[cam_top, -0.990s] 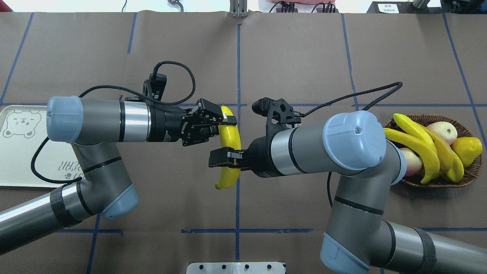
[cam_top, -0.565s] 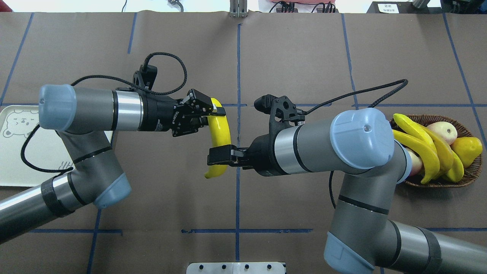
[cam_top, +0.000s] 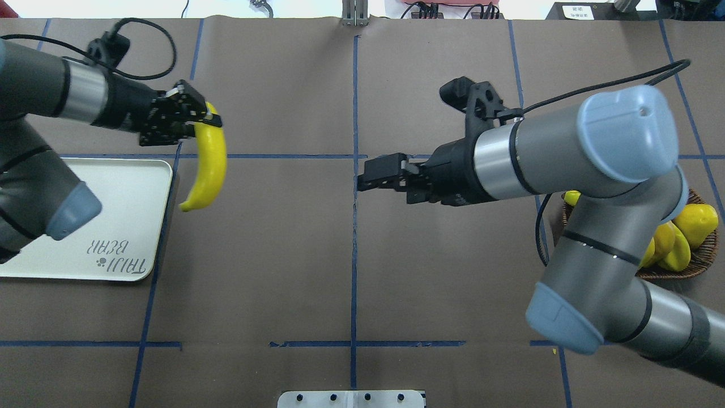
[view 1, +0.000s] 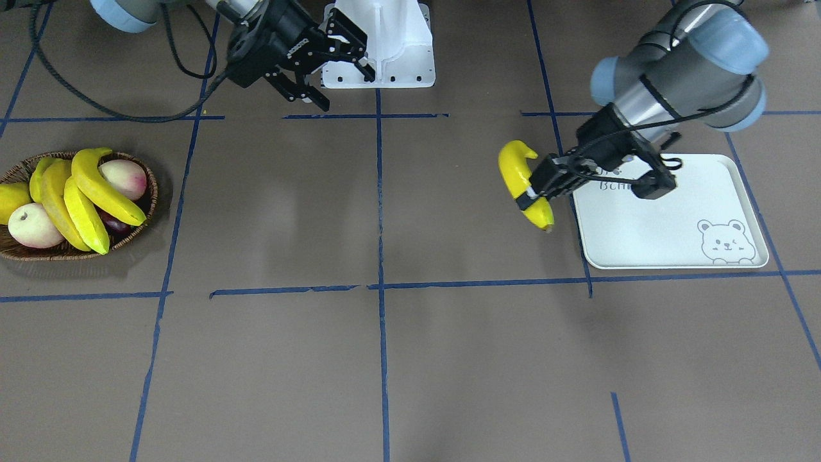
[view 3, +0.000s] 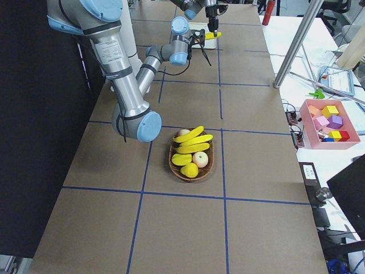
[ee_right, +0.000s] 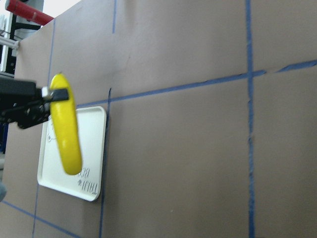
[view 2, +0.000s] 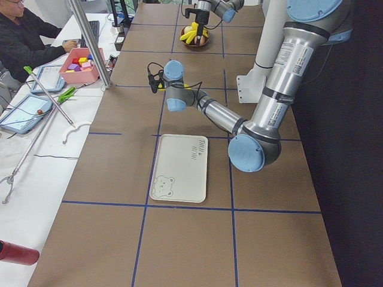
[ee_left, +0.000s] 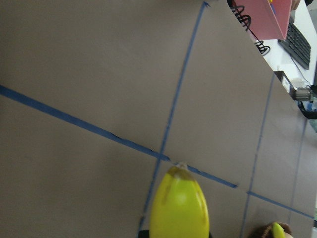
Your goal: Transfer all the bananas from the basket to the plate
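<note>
Clamping one banana (cam_top: 208,164) near the plate (cam_top: 113,226): left end effector (cam_top: 205,120); right end effector (view 1: 349,92) agape.

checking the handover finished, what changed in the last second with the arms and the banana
The right gripper let go of the banana and drew back toward its own side, jaws open. The left gripper, still shut on one end of the banana, carried it leftward to just beside the plate's edge, in the air. The plate and the basket stayed put.

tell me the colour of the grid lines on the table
Blue grid lines, clearest in the exterior front-facing view.
</note>
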Controlling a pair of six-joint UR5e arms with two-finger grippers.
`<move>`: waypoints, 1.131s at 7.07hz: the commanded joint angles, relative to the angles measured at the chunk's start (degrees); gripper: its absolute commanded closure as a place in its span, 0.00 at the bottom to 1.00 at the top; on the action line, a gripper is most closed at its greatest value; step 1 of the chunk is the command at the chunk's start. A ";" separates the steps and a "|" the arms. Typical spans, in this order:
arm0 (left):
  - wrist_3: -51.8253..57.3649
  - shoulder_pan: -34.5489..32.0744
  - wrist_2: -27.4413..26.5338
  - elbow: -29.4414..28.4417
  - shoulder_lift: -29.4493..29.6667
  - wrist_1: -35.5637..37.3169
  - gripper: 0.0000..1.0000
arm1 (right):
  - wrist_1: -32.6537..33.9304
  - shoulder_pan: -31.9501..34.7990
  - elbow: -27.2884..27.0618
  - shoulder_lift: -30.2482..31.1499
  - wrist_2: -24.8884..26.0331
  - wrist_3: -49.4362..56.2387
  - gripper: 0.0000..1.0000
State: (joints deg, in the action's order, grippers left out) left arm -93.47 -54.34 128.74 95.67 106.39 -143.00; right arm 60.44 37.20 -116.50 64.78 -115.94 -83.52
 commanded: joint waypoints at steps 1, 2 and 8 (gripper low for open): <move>19.99 -4.88 1.25 -0.22 -13.78 2.19 1.00 | 0.20 5.86 0.74 4.98 -1.48 3.95 0.00; 29.65 -6.99 0.90 -0.49 -18.71 4.46 1.00 | 4.29 6.74 1.87 6.31 -1.48 12.42 0.00; 41.07 -8.24 -5.34 -1.28 -22.54 12.92 0.79 | 18.75 10.44 2.06 6.15 -1.83 27.71 0.00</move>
State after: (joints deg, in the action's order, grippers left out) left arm -53.41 -62.54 123.56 94.59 84.02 -130.45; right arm 79.01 47.51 -114.53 70.94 -117.81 -56.06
